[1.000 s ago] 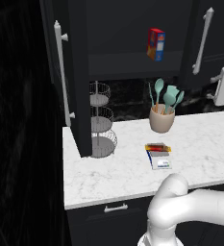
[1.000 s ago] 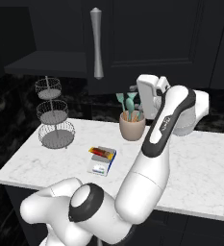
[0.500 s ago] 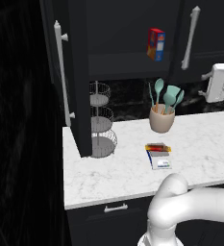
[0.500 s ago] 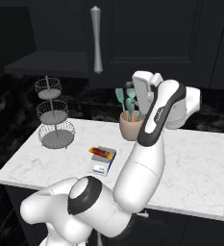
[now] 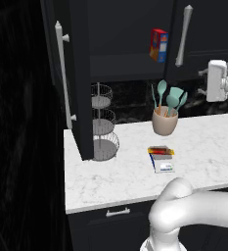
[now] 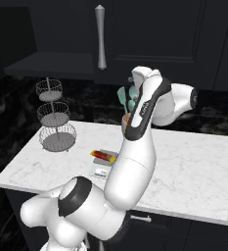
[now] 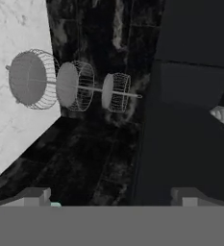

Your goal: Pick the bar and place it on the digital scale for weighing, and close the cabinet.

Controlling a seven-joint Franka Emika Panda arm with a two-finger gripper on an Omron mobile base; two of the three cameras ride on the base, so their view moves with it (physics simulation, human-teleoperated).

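Marble counter (image 5: 115, 176) under open black cabinet (image 5: 81, 73).

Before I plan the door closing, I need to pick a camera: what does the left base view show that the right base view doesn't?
Left base view: the cabinet with its left door swung open, edge-on, and the red, blue and yellow box on the shelf inside. Right base view: the arm bent across the middle of the scene. Both: the bar lying on the digital scale, the utensil pot, the tiered wire stand and the marble counter.
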